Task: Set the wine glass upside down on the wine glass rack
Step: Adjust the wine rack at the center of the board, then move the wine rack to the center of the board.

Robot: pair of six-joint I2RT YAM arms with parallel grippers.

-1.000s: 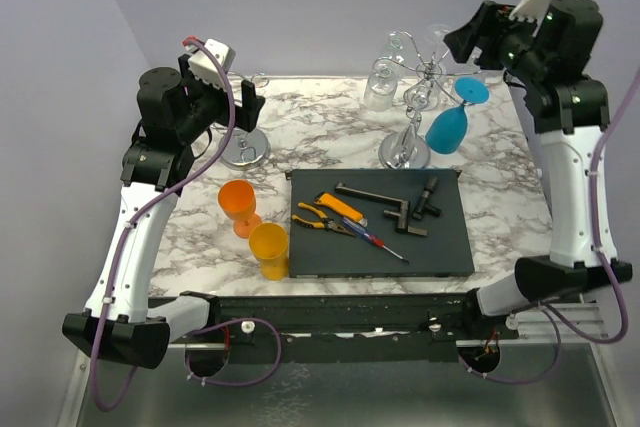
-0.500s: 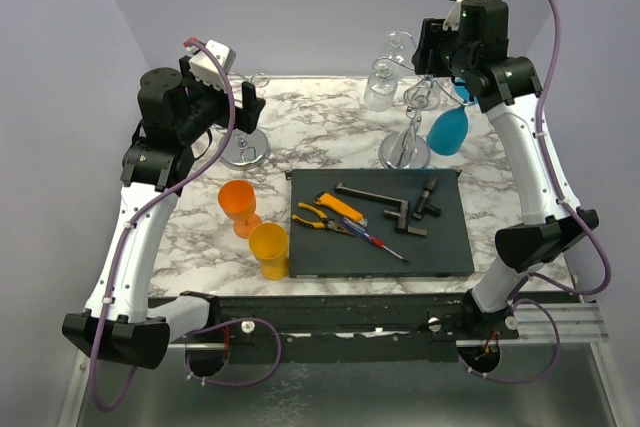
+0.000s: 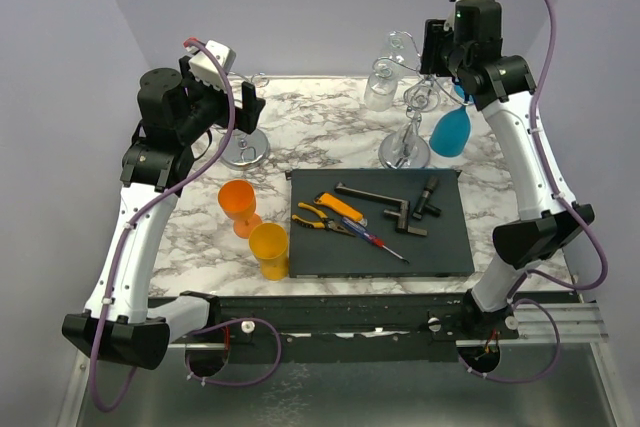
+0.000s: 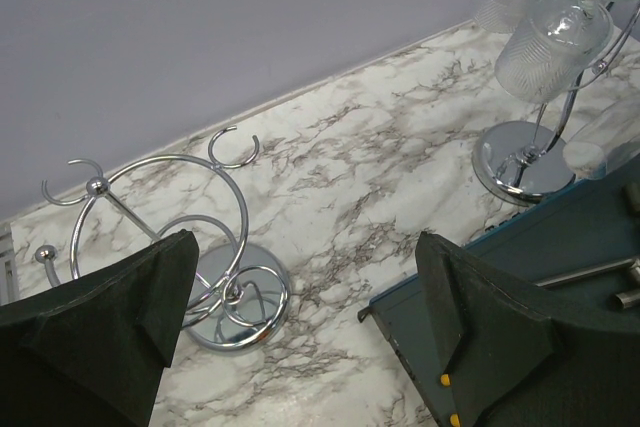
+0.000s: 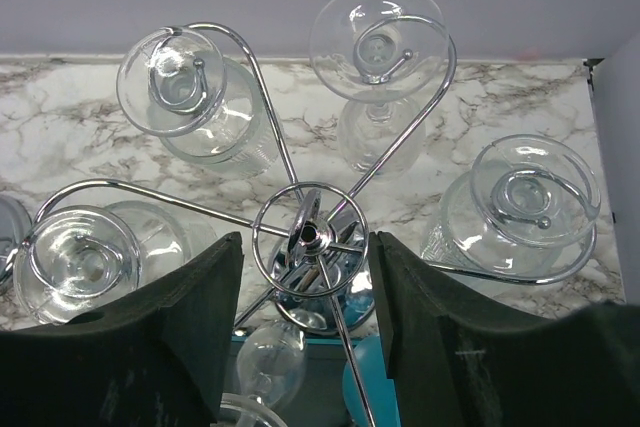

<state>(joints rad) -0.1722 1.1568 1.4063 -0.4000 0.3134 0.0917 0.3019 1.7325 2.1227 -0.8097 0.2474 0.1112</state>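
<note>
Chrome rack (image 5: 268,87) holds inverted glasses (image 5: 378,42); left end effector (image 4: 305,245), right end effector (image 5: 305,242) both spread apart, empty.

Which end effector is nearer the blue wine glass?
Right. The right end effector hovers over the loaded rack, just above the blue wine glass; the left end effector is across the table, beside the empty rack.

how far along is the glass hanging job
Done: the right rack carries several clear glasses and a blue glass, all hanging upside down. In hand: nothing. The right gripper hovers open over that rack, and the left gripper is open near the empty left rack. Left: the orange glass and yellow glass stand upright on the table.
</note>
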